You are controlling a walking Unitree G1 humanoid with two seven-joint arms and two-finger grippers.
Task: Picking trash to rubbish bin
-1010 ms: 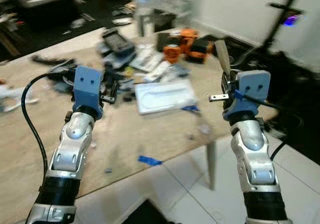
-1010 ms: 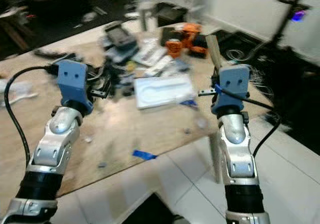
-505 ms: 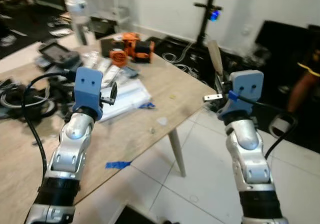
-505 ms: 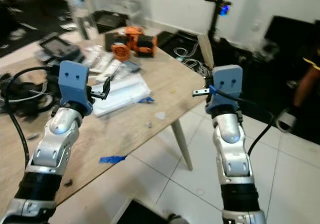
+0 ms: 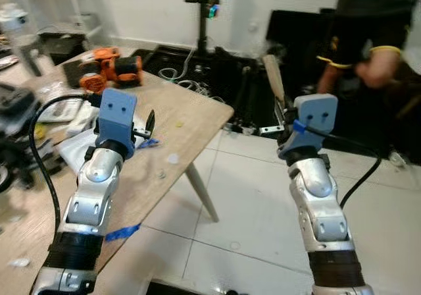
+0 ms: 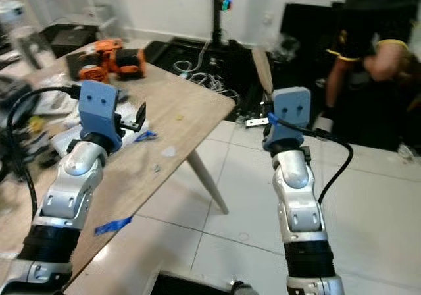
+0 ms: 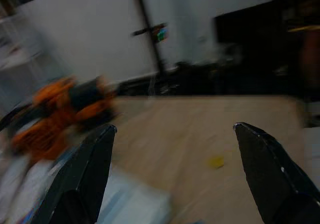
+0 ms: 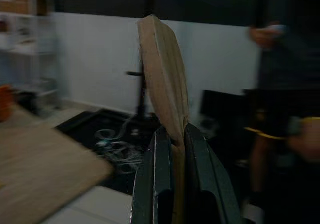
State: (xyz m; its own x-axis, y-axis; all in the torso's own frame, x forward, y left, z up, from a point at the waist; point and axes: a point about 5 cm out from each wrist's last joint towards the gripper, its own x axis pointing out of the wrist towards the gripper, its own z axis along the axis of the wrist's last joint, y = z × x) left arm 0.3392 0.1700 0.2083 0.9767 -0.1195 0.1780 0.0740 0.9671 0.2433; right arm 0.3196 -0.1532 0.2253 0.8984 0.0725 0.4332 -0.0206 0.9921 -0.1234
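Note:
My right gripper [image 8: 172, 140] is shut on a flat tan strip of cardboard [image 8: 163, 69], which stands upright above the fingers. In the head view that cardboard strip [image 5: 274, 79] rises from the right gripper [image 5: 281, 118], held over the white tiled floor to the right of the table. My left gripper [image 7: 175, 129] is open with nothing between its fingers. It hovers above the wooden table [image 5: 197, 114], near a white packet and a scrap of blue tape [image 5: 147, 143].
An orange and black tool [image 5: 110, 68] lies at the table's far side. Blue tape [image 5: 122, 231] sticks to its near edge. A person [image 5: 368, 45] in dark clothes stands at the back right. A light stand [image 5: 202, 12] and cables [image 5: 191, 79] lie behind the table.
The whole view has swung to the right, so the table has slid left and a person has come into sight. The right gripper still holds the cardboard; the left stays open.

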